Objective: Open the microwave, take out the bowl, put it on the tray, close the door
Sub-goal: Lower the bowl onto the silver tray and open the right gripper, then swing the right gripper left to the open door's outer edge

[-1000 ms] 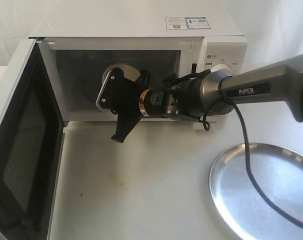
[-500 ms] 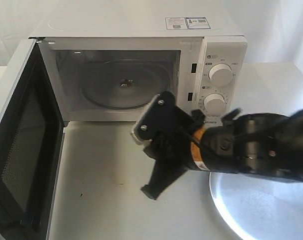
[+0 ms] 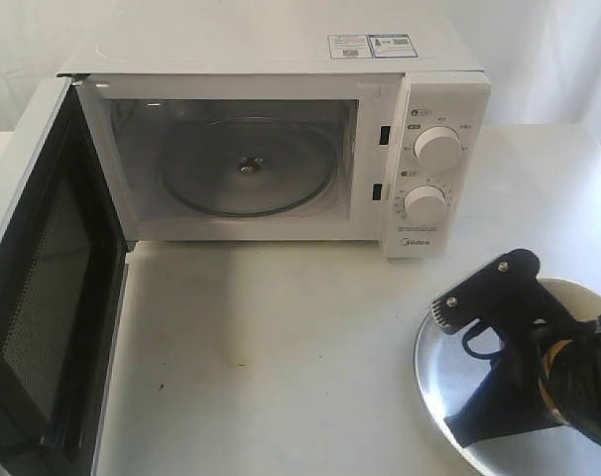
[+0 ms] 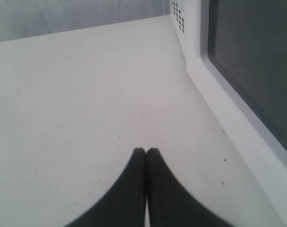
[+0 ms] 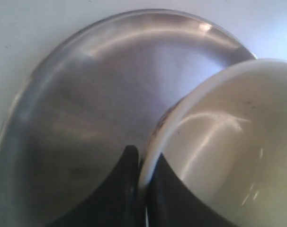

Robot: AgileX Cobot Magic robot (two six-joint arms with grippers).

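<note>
Nearest to you, your right gripper point(image 5: 142, 158) was clamped on the rim of the bowl point(image 5: 228, 142), one finger inside the rim and one outside. The bowl hung over the tray point(image 5: 86, 94), towards one edge rather than the middle. Whether its base touched the metal, I could not tell from either view.

I judged you were at the placing step: the bowl was out but not yet released. The next move called for lowering it until it sat flat, opening the fingers, then lifting straight up so the inner finger cleared the rim without tipping the bowl.

Further off, your left gripper point(image 4: 146, 153) was closed on nothing, fingers pressed together, well above the table point(image 4: 63, 94) just beside the door point(image 4: 257, 61). The door stood wide open. At the back, the microwave point(image 3: 281, 59) showed only its bare glass turntable point(image 3: 246, 178). Closing the door remained.
</note>
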